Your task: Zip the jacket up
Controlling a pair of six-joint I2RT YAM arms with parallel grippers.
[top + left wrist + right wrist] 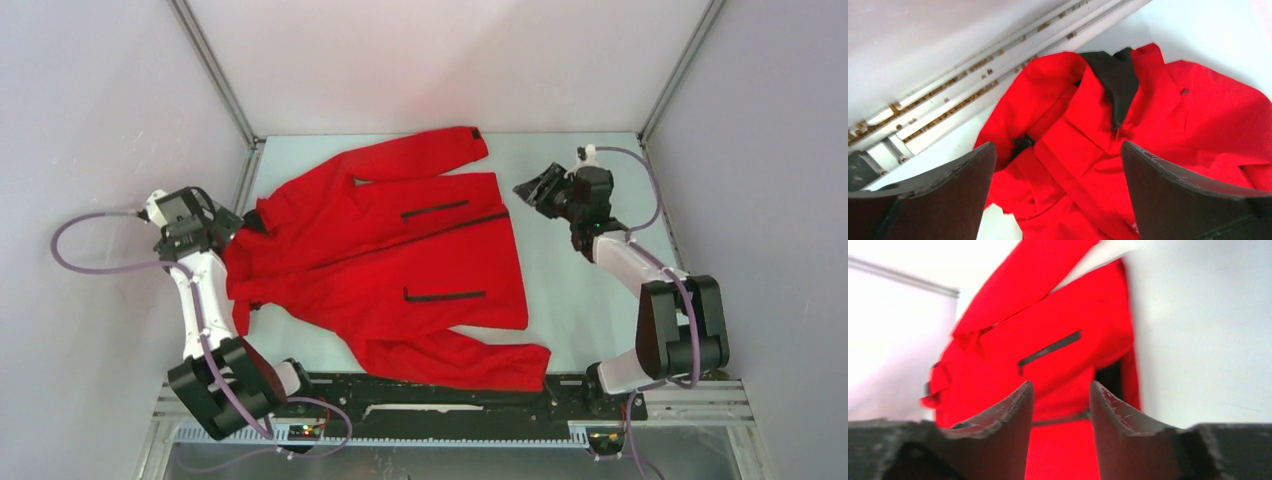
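Note:
The red jacket (380, 260) lies flat on the table, collar to the left and hem to the right. Its black front zipper (465, 222) runs across the middle, with a pocket zip (435, 210) behind it and another (445, 295) in front. My left gripper (228, 228) is open above the dark collar lining (1113, 75), holding nothing; it also shows in the left wrist view (1058, 145). My right gripper (530, 188) is open and empty just off the hem's far corner. In the right wrist view (1060, 385) it points at the jacket (1058, 325) and the zipper line (1063, 419).
Grey enclosure walls and metal frame posts (215, 70) close in the table on three sides. A slotted metal rail (973, 75) runs along the left edge by the collar. Bare table (580, 290) lies between the hem and the right arm.

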